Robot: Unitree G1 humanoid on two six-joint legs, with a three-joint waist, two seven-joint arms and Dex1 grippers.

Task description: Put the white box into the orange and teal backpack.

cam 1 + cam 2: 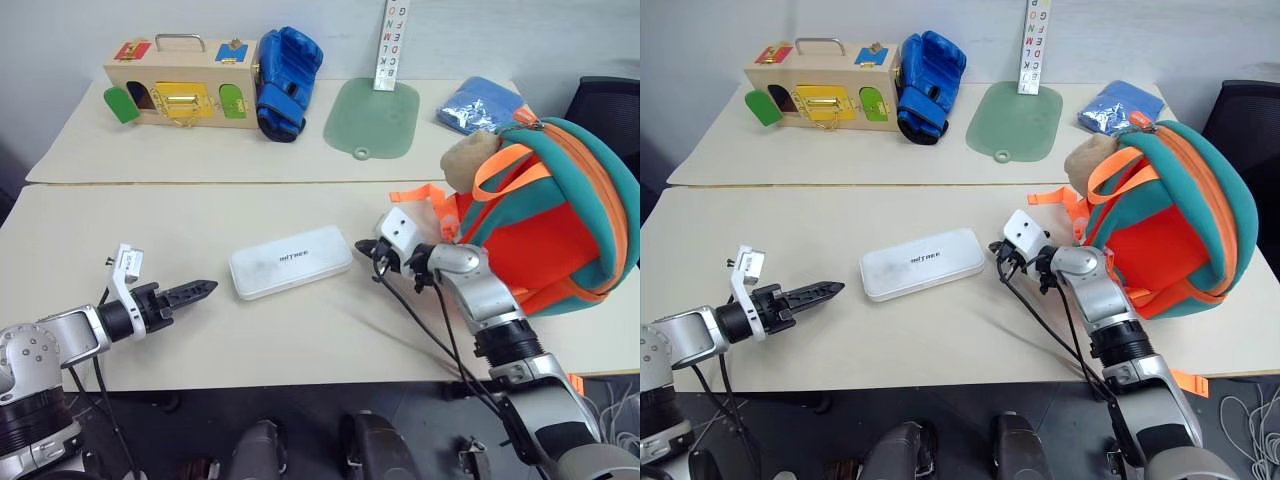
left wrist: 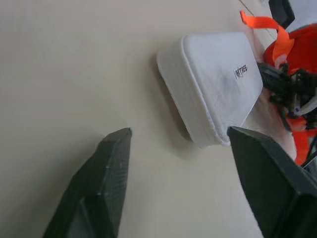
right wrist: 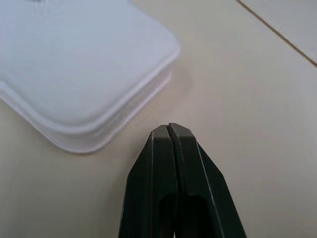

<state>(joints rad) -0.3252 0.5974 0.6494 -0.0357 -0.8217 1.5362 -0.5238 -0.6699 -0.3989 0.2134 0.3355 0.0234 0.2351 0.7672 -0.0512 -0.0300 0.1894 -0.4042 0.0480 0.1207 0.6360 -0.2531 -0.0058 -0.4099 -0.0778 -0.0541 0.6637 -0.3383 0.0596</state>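
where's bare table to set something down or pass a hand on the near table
Widest bare stretch: the near table beyond the left gripper, left of the white box. Another strip lies along the front edge between both arms. Crowded on the right: the right gripper, cables and the orange and teal backpack.

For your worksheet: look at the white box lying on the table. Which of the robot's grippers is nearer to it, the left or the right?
Right. The right gripper, shut, sits just off the white box's end on the backpack side. The left gripper, open, points at the opposite end from slightly farther back.
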